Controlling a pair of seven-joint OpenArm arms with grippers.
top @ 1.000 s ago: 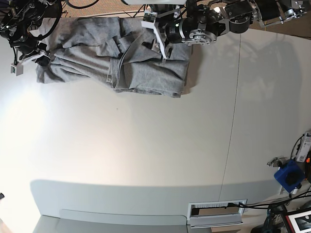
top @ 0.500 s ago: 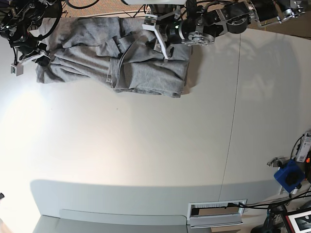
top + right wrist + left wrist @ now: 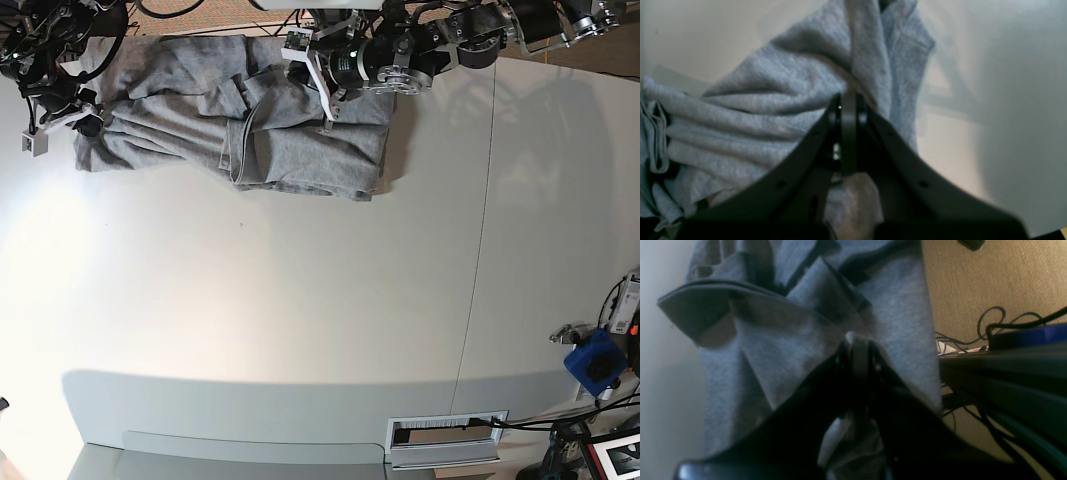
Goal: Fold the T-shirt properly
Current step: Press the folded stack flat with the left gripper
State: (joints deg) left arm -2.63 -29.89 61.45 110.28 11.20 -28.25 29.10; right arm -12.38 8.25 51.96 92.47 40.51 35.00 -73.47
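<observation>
Both grippers, left (image 3: 857, 340) and right (image 3: 848, 100), pinch the T-shirt (image 3: 230, 110) along the table's (image 3: 300, 300) far edge.

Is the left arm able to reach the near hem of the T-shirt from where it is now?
Probably yes: the left gripper is already shut on the T-shirt, beside that hem, with nothing between.

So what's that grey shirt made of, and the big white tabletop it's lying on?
The T-shirt looks like soft knitted cotton jersey, matte: the heathered grey has a fine fuzzy texture and falls in loose folds. The table seems to be a hard, smooth white board with a slight sheen, since it shows soft glare and shadows and a thin seam between panels. Whether it is laminate or painted, I can't tell.
</observation>
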